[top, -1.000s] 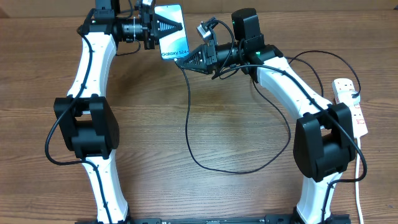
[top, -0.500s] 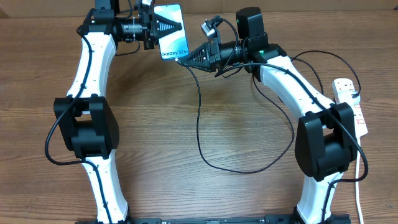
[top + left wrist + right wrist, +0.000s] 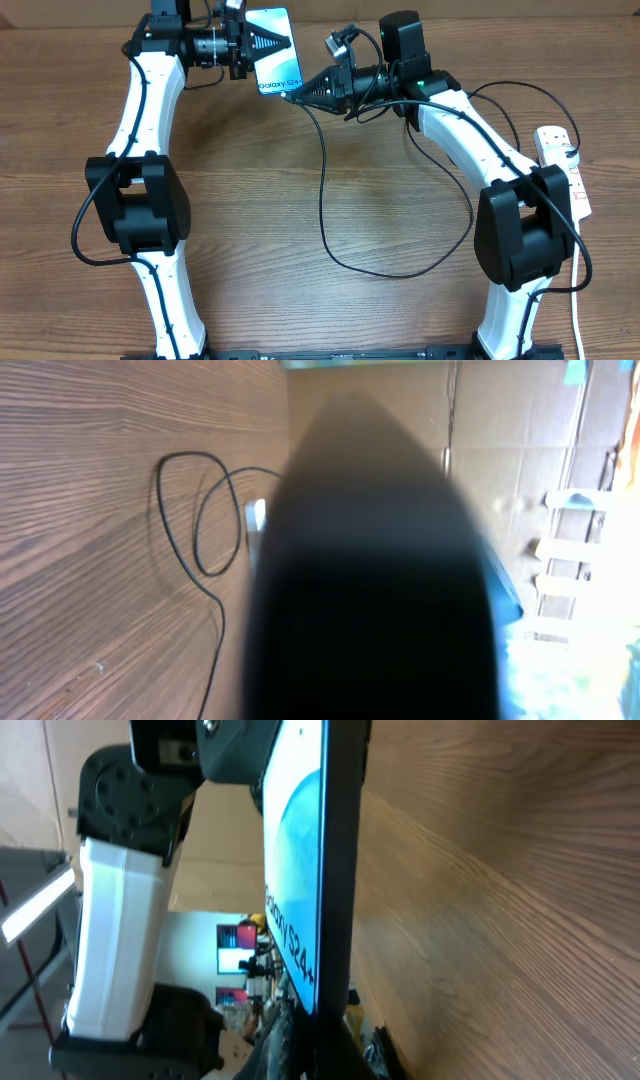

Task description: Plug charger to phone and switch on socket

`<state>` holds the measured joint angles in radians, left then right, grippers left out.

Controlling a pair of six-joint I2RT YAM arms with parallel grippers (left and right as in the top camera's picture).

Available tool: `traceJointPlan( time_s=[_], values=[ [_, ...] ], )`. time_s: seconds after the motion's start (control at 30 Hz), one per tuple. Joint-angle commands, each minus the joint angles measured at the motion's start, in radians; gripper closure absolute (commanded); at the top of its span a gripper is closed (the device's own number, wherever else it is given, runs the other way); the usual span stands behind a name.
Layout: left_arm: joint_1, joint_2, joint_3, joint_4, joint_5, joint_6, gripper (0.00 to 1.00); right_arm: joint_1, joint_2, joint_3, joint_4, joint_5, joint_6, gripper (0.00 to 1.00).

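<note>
- Clamping the phone [image 3: 279, 72] in the left gripper [image 3: 285, 42].
- Pinching the charger [image 3: 324, 190] in the right gripper [image 3: 295, 97], edging closer to the phone's bottom edge.
- Nearing insertion.

Glossy-screened phone [image 3: 280, 76] against matt wood-grain table [image 3: 380, 310].

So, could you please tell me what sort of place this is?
Probably a robotics lab or workshop: two robot arms at a wooden table, a power strip on it, and cardboard behind.
</note>
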<state>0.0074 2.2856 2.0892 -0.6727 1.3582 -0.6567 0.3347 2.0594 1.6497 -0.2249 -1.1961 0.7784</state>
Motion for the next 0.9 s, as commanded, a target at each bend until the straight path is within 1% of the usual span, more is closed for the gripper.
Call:
traceJointPlan(
  time_s=[0.0,0.17,0.57,0.67,0.87],
  values=[
    [-0.006,-0.01,0.014,-0.004,0.021,-0.033,0.96,0.007,-0.033,0.02,0.015,0.117,0.073,0.96],
    [-0.006,-0.01,0.014,-0.004,0.005,-0.032,0.96,0.031,-0.033,0.02,0.014,0.172,0.09,0.96],
    [-0.005,-0.01,0.013,-0.008,-0.048,-0.031,0.96,0.048,-0.033,0.02,0.012,0.2,0.113,0.96],
    [0.003,-0.01,0.013,-0.008,-0.086,-0.027,0.96,0.048,-0.033,0.02,-0.03,0.2,0.04,0.96],
    [0.023,-0.01,0.013,-0.013,-0.139,-0.001,0.96,0.048,-0.033,0.019,-0.247,0.229,-0.197,0.96]
  ],
)
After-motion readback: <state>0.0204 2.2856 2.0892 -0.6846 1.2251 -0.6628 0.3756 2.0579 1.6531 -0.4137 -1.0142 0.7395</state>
